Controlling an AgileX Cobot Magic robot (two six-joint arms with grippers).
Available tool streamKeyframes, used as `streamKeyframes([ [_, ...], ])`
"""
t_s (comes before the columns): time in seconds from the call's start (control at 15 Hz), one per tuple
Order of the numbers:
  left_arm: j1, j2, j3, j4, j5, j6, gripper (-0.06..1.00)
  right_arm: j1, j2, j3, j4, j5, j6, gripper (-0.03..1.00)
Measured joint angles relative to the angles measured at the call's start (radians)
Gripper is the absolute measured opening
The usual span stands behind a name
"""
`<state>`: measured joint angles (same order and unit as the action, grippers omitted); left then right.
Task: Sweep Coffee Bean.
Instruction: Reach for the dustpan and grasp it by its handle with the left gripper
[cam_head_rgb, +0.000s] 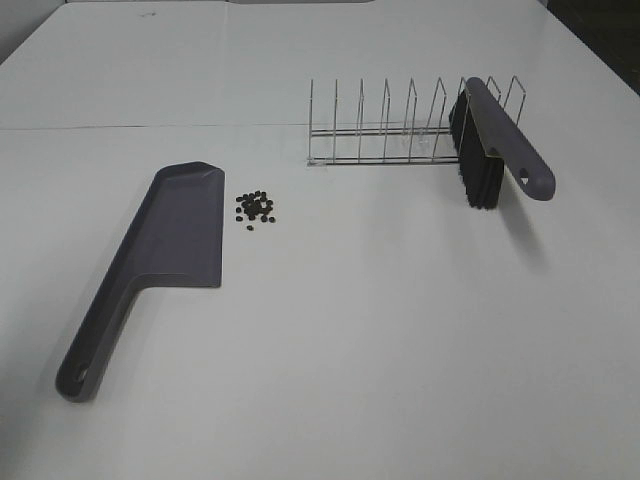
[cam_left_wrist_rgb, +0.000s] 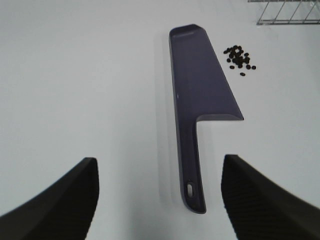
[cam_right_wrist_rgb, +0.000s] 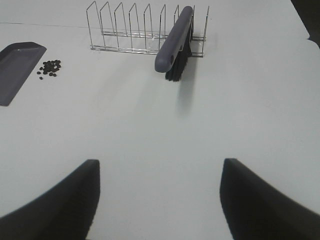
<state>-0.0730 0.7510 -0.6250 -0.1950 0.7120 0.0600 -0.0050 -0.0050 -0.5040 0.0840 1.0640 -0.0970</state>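
Dustpan (cam_head_rgb: 170, 235) lies near-left, coffee beans (cam_head_rgb: 255, 208) just right of its far end; brush (cam_head_rgb: 505, 130) leans in wire rack (cam_head_rgb: 372, 131) far right. Wide open, empty: left gripper (cam_left_wrist_rgb: 159, 159) and right gripper (cam_right_wrist_rgb: 159, 161); beans well beyond both.

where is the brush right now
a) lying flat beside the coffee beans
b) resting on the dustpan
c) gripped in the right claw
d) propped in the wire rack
d: the brush stands slotted at one end of the wire rack, bristles down, well apart from the coffee beans and the dustpan.
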Motion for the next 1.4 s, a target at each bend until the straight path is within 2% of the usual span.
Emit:
streamKeyframes([
  [0.2, -0.012, 0.320, -0.126, -0.017, -0.011, 0.002, 0.64, 0.000, 0.000, 0.000, 0.000, 0.000, 0.000, 0.65],
  [0.4, -0.079, 0.606, -0.255, -0.021, -0.013, -0.005, 0.64, 0.000, 0.000, 0.000, 0.000, 0.000, 0.000, 0.65],
  [0.47, -0.130, 0.757, -0.320, -0.022, -0.013, -0.026, 0.64, 0.000, 0.000, 0.000, 0.000, 0.000, 0.000, 0.65],
  [0.6, -0.163, 0.899, -0.360, -0.019, 0.009, -0.060, 0.64, 0.000, 0.000, 0.000, 0.000, 0.000, 0.000, 0.65],
  [1.0, -0.230, 1.092, -0.373, 0.007, -0.040, -0.114, 0.64, 0.000, 0.000, 0.000, 0.000, 0.000, 0.000, 0.65],
  [1.4, -0.232, 1.198, -0.373, 0.013, -0.115, -0.133, 0.64, 0.000, 0.000, 0.000, 0.000, 0.000, 0.000, 0.65],
])
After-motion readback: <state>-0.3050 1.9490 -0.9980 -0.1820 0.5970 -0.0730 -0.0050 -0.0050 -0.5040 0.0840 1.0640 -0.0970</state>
